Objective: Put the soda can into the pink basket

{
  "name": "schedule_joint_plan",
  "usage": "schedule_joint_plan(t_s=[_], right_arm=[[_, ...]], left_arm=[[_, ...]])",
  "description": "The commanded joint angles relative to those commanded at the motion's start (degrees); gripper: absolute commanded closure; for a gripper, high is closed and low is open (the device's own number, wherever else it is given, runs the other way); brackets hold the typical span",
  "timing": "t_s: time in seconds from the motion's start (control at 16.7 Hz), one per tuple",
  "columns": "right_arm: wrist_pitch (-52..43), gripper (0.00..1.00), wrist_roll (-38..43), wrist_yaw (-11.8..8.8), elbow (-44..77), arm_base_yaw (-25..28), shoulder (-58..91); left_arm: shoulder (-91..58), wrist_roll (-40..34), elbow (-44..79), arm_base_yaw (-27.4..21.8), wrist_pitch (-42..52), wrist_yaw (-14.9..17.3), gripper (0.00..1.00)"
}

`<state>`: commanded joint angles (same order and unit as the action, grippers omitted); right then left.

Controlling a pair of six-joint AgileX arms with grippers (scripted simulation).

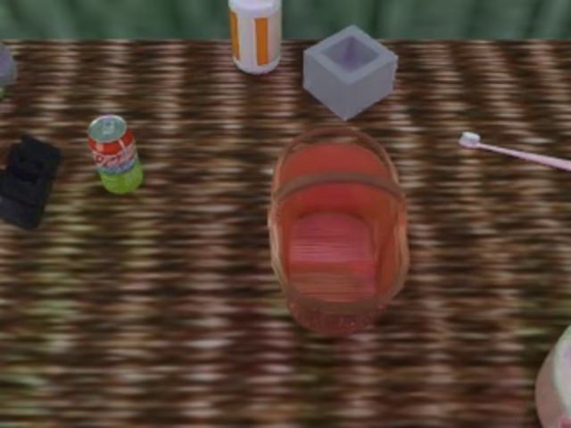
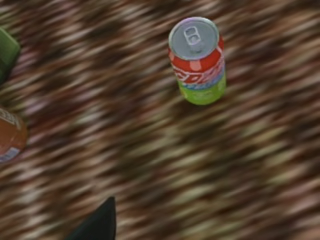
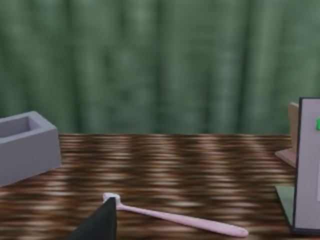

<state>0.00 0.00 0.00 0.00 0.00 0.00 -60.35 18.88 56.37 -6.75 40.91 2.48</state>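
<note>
The soda can (image 1: 114,153), red above, lime-green below, silver on top, stands upright at the table's left. The left wrist view looks down on the soda can (image 2: 197,60). My left gripper (image 1: 27,180) shows as a black blocky shape at the left edge, left of the can and apart from it. In its own view the left gripper (image 2: 203,231) is open, with one dark fingertip (image 2: 102,225) showing and nothing held. The pink basket (image 1: 337,227) lies mid-table with its arched handle and holds nothing. My right gripper (image 3: 200,231) is out of the top view, open and low near a toothbrush.
A white bottle with orange stripes (image 1: 255,34) and a grey square box (image 1: 350,69) stand at the back. A pink toothbrush (image 1: 517,153) lies at the right. A white-pink round thing (image 1: 558,383) sits at the front right corner. An orange bottle (image 2: 9,135) lies near the can.
</note>
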Motion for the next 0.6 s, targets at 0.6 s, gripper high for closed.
schedule_joint_plan(t_s=[0.6], right_arm=[[0.0, 0.0, 0.0, 0.0, 0.0, 0.0, 0.0]], left_arm=[[-56.2, 14.34, 56.44, -1.87, 29.8, -0.22, 0.0]])
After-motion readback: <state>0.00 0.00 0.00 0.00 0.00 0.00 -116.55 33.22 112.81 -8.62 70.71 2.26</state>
